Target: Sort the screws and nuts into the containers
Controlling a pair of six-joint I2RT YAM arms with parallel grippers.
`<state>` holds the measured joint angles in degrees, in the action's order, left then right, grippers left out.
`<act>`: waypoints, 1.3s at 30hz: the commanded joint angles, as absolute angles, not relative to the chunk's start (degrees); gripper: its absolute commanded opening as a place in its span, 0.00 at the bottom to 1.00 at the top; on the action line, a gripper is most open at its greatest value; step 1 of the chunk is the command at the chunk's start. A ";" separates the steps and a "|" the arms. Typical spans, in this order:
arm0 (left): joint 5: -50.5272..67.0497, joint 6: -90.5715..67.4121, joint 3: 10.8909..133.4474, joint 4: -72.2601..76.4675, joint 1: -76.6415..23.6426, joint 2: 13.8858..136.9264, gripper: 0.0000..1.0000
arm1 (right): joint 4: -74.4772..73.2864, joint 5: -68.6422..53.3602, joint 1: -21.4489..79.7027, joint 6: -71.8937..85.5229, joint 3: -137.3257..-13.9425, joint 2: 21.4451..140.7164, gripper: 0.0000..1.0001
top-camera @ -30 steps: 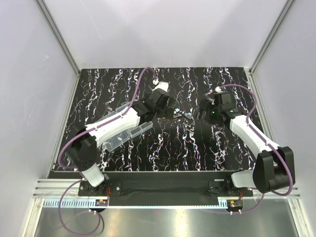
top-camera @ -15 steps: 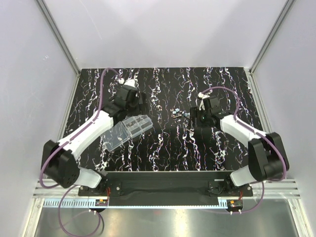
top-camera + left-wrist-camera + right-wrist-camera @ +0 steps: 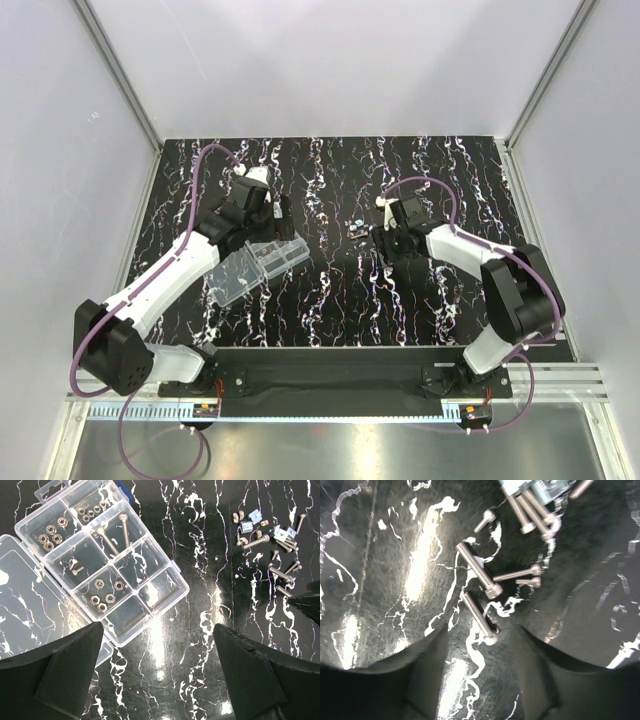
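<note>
The containers (image 3: 160,592) are compartments of a clear organiser box (image 3: 262,258) with its lid (image 3: 25,610) folded open. Some compartments hold nuts (image 3: 106,598), others screws (image 3: 112,536). Loose screws (image 3: 280,572) and small nuts lie in a pile (image 3: 358,228) to the box's right. My left gripper (image 3: 160,670) hangs wide open above the box, holding nothing. My right gripper (image 3: 482,675) is low at the pile's near edge. Its jaws are partly apart, and one long silvery screw (image 3: 479,616) lies between the fingertips, touching neither.
More screws (image 3: 477,570) and a pale clip-like piece (image 3: 547,487) lie just beyond the right fingers. The table is black with white streaks (image 3: 330,300). Grey walls and metal rails border it. One right finger (image 3: 307,602) pokes into the left wrist view.
The left arm swung left from the pile to hang over the box, still wide open. The right gripper moved left and down to the pile, and its jaws have narrowed.
</note>
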<state>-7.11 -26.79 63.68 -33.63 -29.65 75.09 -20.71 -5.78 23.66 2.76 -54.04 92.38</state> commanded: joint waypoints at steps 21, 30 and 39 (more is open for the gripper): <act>-6.24 -26.54 63.19 -32.43 -28.30 75.24 0.99 | -25.57 -0.97 28.39 -1.76 -60.64 101.08 0.00; -11.34 -33.48 59.43 -32.35 -24.62 72.25 0.99 | -22.33 -11.34 33.91 9.22 -62.13 88.69 0.00; -11.34 -39.37 55.64 -31.20 -18.46 68.04 0.99 | -15.73 -3.88 40.95 18.72 -82.77 103.22 0.00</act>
<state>-9.96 -36.12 56.12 -33.30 -20.71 71.20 -20.10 -6.63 38.87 14.61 -76.16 95.66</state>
